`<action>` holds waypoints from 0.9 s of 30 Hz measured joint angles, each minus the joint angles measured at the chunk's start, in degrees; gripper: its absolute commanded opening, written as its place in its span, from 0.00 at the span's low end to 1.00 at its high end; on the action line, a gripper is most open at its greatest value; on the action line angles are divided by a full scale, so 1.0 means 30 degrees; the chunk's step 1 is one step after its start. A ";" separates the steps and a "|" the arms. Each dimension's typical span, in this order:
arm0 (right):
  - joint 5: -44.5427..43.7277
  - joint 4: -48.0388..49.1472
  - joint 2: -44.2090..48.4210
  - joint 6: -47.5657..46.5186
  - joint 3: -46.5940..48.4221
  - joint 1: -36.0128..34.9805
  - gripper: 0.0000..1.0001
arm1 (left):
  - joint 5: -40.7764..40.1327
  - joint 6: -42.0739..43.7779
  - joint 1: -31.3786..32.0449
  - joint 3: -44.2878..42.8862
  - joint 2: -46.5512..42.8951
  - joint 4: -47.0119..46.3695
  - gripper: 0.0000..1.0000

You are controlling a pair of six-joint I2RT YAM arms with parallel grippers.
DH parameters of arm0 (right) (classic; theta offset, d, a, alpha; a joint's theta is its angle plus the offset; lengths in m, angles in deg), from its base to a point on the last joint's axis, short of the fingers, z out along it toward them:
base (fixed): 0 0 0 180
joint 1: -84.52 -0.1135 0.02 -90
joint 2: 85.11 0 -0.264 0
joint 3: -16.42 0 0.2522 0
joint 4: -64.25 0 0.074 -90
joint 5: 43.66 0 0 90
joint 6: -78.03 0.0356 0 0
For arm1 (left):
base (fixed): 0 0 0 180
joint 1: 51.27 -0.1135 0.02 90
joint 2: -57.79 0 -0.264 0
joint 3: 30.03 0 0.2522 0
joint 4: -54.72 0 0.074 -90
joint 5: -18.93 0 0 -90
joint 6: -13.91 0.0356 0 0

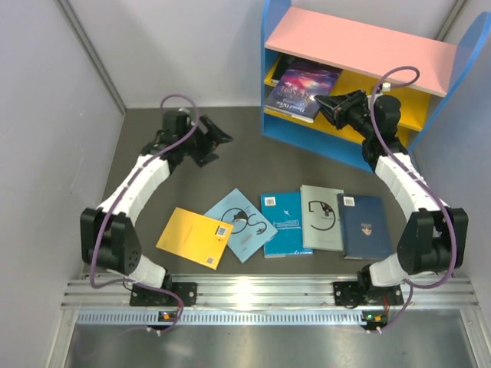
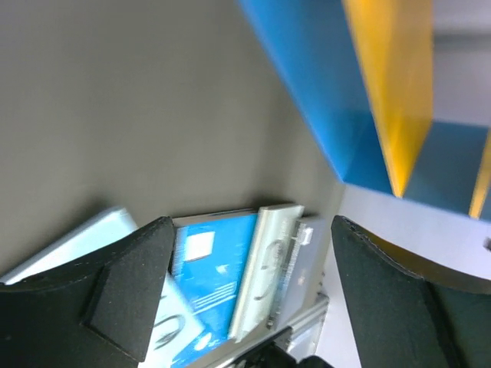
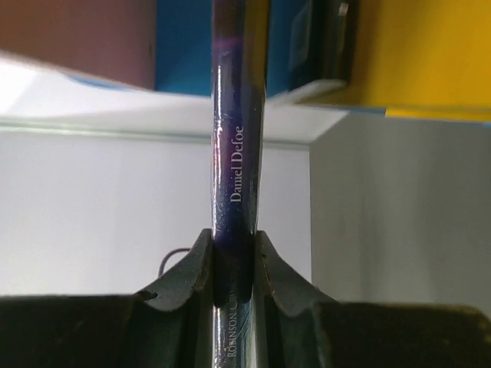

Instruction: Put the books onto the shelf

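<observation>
1. The purple book (image 1: 303, 90) is clamped near its spine by the right tool (image 3: 234, 245) and is held in the shelf (image 1: 360, 42), under the pink board.
2. The left tool (image 2: 253, 261) is spread apart (nothing between) over the bench (image 1: 307, 161).
3. Five other books (image 1: 285, 223) are laid flat there.

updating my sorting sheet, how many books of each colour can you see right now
yellow-orange book: 1
light blue book: 1
teal-blue book: 1
grey-green book: 1
navy book: 1
purple galaxy book: 1
total: 6 books
not counted: a dark shape behind the purple one on the shelf; cannot tell if it is a book
</observation>
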 measured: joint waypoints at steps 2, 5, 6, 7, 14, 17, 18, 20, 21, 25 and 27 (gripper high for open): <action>-0.0554 0.0488 -0.0554 0.0073 0.0124 0.0000 0.00 | -0.0197 -0.0459 0.1304 -0.1348 0.1384 -0.0590 0.88; -0.1180 0.1341 -0.1712 0.0583 0.0525 0.0044 0.00 | -0.0401 -0.1042 0.2725 -0.3067 0.3293 -0.1545 0.87; -0.1311 0.1566 -0.2244 0.0831 0.0809 0.0073 0.01 | -0.0495 -0.1239 0.3155 -0.3716 0.3978 -0.1574 0.87; -0.1392 0.1807 -0.2856 0.1086 0.1137 0.0109 0.02 | -0.0561 -0.1450 0.3570 -0.4626 0.4809 -0.1712 0.86; -0.0998 0.2725 -0.5413 0.2025 0.3220 0.0291 0.20 | -0.0554 -0.2856 0.5508 -1.1599 1.0768 -0.3002 0.83; -0.0321 0.2732 -0.6222 0.2186 0.4153 0.0423 0.37 | -0.0459 -0.3548 0.5938 -1.4426 1.3114 -0.3468 0.81; -0.0058 0.2834 -0.6550 0.2229 0.4663 0.0474 0.47 | -0.0466 -0.3774 0.5989 -1.5081 1.3697 -0.3614 0.80; 0.0379 0.2922 -0.7271 0.2222 0.5778 0.0590 0.56 | -0.0474 -0.4291 0.6040 -1.6167 1.4673 -0.4233 0.80; 0.0699 0.2980 -0.7635 0.2266 0.6375 0.0648 0.61 | -0.0474 -0.4510 0.6033 -1.6480 1.5001 -0.4597 0.79; 0.1486 0.3060 -0.8604 0.2390 0.7919 0.0794 0.72 | -0.0554 -0.5486 0.6018 -1.7668 1.6138 -0.5909 0.77; 0.1661 0.2747 -0.8677 0.2623 0.8131 0.0845 0.74 | -0.0590 -0.5697 0.5989 -1.8163 1.6546 -0.6142 0.76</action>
